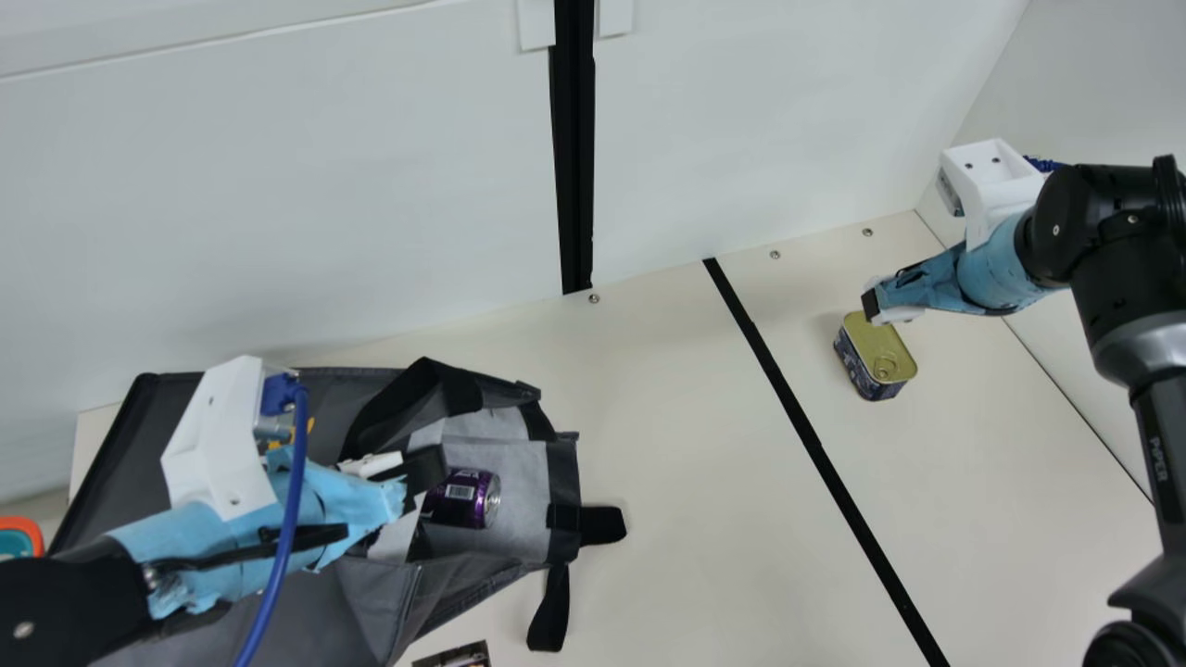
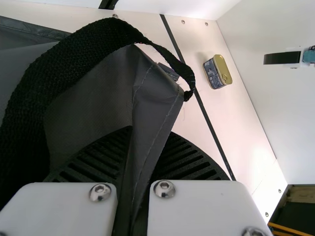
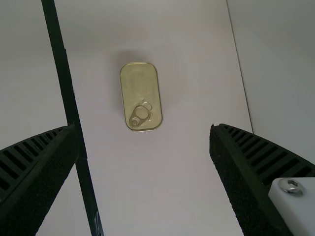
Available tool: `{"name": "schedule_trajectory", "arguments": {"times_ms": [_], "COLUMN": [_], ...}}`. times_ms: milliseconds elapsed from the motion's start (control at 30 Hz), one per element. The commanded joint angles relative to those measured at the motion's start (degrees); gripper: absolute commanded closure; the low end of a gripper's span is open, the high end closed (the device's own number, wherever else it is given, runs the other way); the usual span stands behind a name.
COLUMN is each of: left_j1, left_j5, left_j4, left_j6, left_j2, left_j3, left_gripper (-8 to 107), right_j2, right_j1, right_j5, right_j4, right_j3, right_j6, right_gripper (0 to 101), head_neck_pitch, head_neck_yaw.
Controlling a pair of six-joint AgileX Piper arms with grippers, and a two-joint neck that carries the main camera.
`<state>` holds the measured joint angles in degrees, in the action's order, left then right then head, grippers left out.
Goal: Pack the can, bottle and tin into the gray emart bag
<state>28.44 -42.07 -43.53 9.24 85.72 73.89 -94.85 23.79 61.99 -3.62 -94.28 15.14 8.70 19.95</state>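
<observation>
My left gripper (image 1: 419, 472) is at the opening of the gray bag (image 1: 375, 593), which lies on its side. In the left wrist view the same gripper (image 2: 132, 157) is closed on a fold of the gray bag (image 2: 93, 93), beside its black handle. The purple can (image 1: 460, 497) lies inside the bag's mouth. At the right, my right gripper (image 1: 885, 301) hangs above the gold-lidded tin (image 1: 876, 352), which stands on the table. From the right wrist, its gripper (image 3: 144, 129) has widely parted fingers, with the tin (image 3: 140, 91) below and between them, untouched.
A black line (image 1: 806, 426) crosses the table between bag and tin. A dark printed item (image 1: 456, 656) shows at the near edge, and an orange-rimmed object (image 1: 23, 526) at the far left. White walls (image 1: 371, 185) stand behind and at the right.
</observation>
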Motion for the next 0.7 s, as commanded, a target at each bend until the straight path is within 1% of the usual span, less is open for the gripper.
{"name": "schedule_trajectory", "arguments": {"times_ms": [0, 400, 667], "left_j1": [0.0, 0.0, 0.0], "left_j5": [0.0, 0.0, 0.0], "left_j4": [0.0, 0.0, 0.0], "left_j6": [0.0, 0.0, 0.0], "left_j2": [0.0, 0.0, 0.0], "left_j3": [0.0, 0.0, 0.0], "left_gripper": [89, 89, 89], "right_j2": [-0.64, -5.39, -8.1], "right_j1": [0.23, 1.58, 1.9], "right_j5": [-0.03, -0.95, -2.16], "right_j4": [0.16, 1.42, 2.41], "right_j3": [-0.28, -2.33, -2.31], "right_j6": [0.25, 2.28, 3.29], "right_gripper": [10, 10, 10], "head_neck_pitch": [1.3, 1.3, 1.3], "head_neck_yaw": [0.05, 0.05, 0.05]}}
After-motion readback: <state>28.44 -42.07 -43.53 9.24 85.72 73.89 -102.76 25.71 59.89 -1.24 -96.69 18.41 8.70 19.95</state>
